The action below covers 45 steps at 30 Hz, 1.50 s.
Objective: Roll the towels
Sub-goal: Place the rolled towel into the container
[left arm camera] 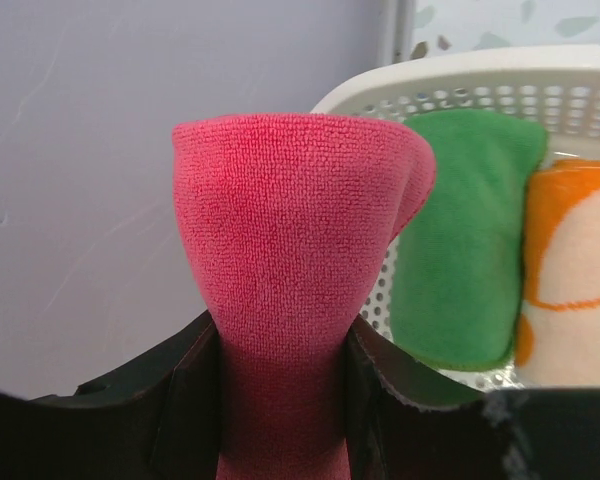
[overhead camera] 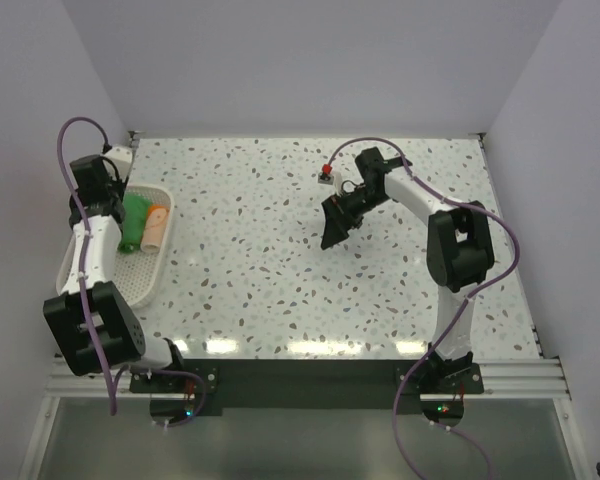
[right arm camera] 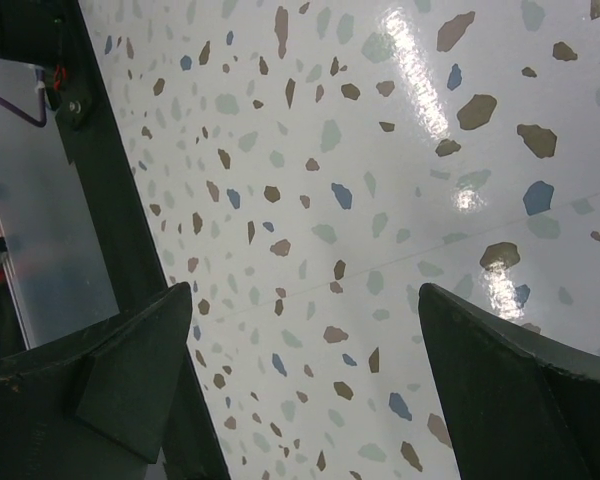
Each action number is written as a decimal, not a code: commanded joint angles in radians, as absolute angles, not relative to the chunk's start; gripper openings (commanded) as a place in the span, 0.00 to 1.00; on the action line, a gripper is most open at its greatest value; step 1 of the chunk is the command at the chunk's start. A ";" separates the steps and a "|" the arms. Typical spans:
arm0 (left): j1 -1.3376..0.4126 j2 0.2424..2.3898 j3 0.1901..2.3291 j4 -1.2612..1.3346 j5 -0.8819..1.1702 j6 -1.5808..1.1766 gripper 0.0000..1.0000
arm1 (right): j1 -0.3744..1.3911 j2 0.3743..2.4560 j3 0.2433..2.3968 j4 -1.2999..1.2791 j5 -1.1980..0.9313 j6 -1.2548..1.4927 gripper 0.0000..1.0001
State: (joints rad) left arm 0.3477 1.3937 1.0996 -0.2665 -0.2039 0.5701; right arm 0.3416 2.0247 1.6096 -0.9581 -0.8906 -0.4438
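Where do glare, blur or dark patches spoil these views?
Top external: glare patches along the table's near edge. Right wrist: bright reflections on it, upper right. Left wrist: pink towel sharp, left pincer dark and underexposed.

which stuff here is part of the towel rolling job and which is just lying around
Job: pink towel, pinched in the left hand; green towel; peach-orange towel.
Just there: white mesh basket holding the green and peach-orange ones; speckled table.
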 commanded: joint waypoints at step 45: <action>0.459 1.999 1.322 -0.374 0.103 0.660 0.04 | 0.344 2.068 1.675 -1.057 -0.897 -0.483 0.98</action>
State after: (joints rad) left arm 0.4454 1.9347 1.2797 -0.2001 -0.0322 0.6483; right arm 0.3420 2.0747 1.6417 -1.0302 -0.8875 -0.4622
